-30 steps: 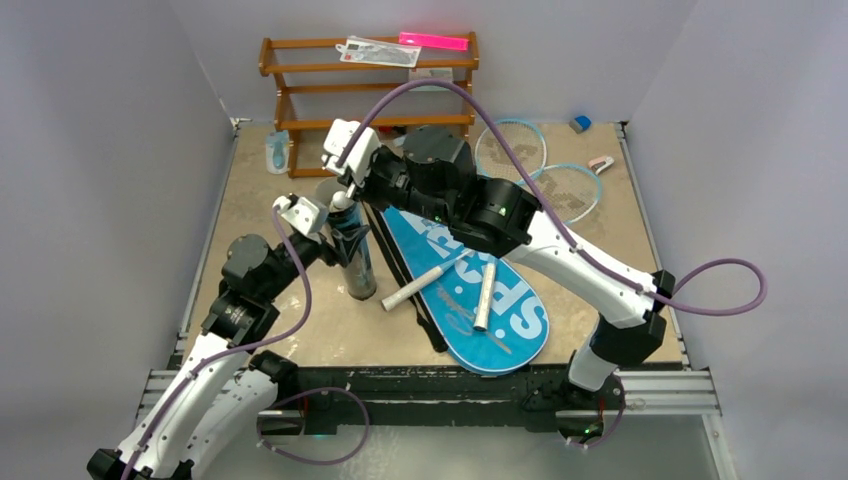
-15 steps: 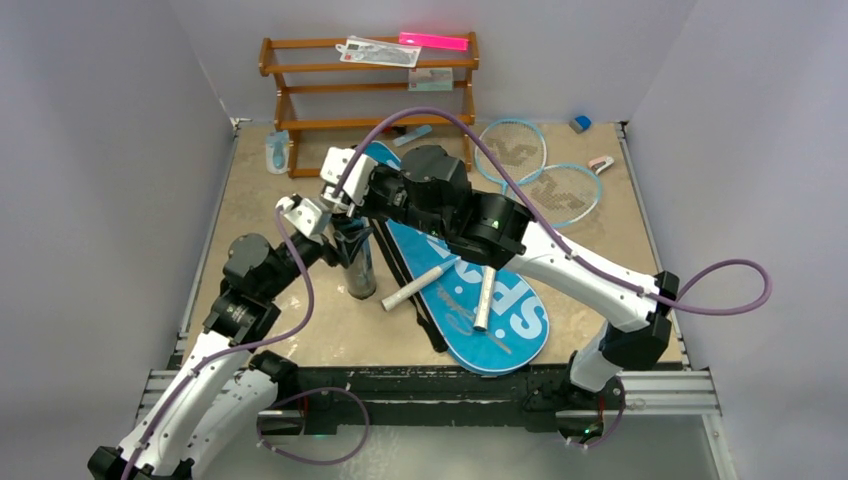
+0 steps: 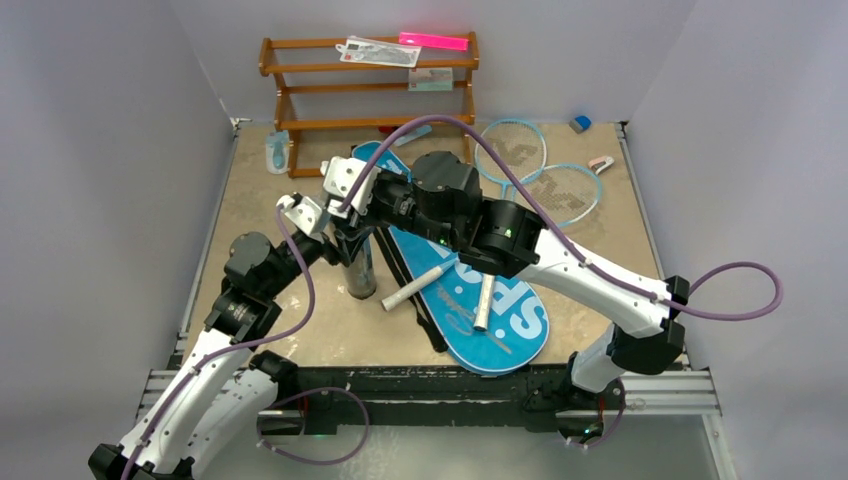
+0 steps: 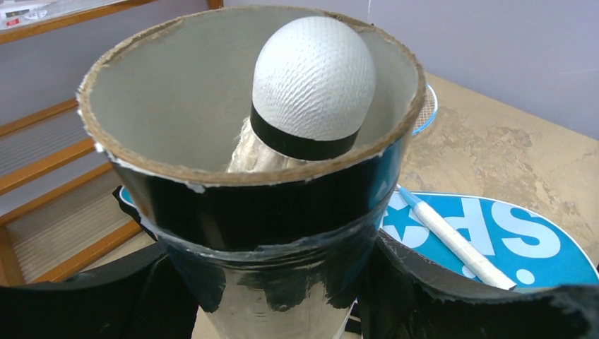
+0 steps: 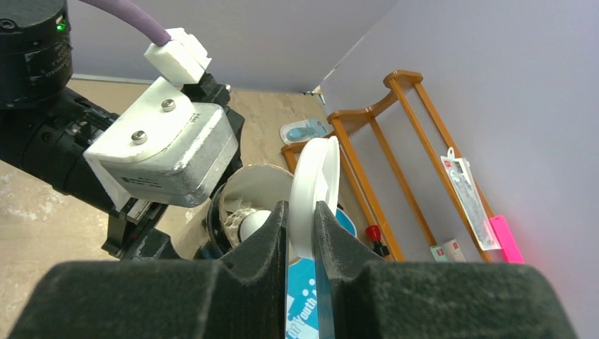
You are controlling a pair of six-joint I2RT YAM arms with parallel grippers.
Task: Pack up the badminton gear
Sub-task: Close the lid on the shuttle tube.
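Black tube (image 3: 358, 265) stands upright on the tan table (image 3: 250, 200), left of centre, just beside the left edge of the blue bag (image 3: 505, 335) lettered "SPORT". We note its mouth open and its rim ragged. One white shuttlecock (image 4: 311, 81) sits inside, cork end up, leaning toward the tube's wall.

We log the left gripper (image 4: 282, 282) with fingers (image 4: 452, 296) set wide, one on each side of the tube and pressed to its wall, so it has a grip on it.

The right gripper (image 5: 302, 233) has its fingers narrow, pinching a white lid (image 5: 316, 173) by its rim. The disc stands on edge over the tube's mouth; whether it touches the rim we cannot tell.

Two white handles (image 3: 420, 286) lie on the bag, apart from each other, one slanted, one running nearly near-to-far. Two light-blue racket heads (image 3: 512, 150) lie just beside each other at far right; the right arm covers the shafts between.

A brown wooden rack (image 3: 370, 90) stands against the far wall, beyond the tube.
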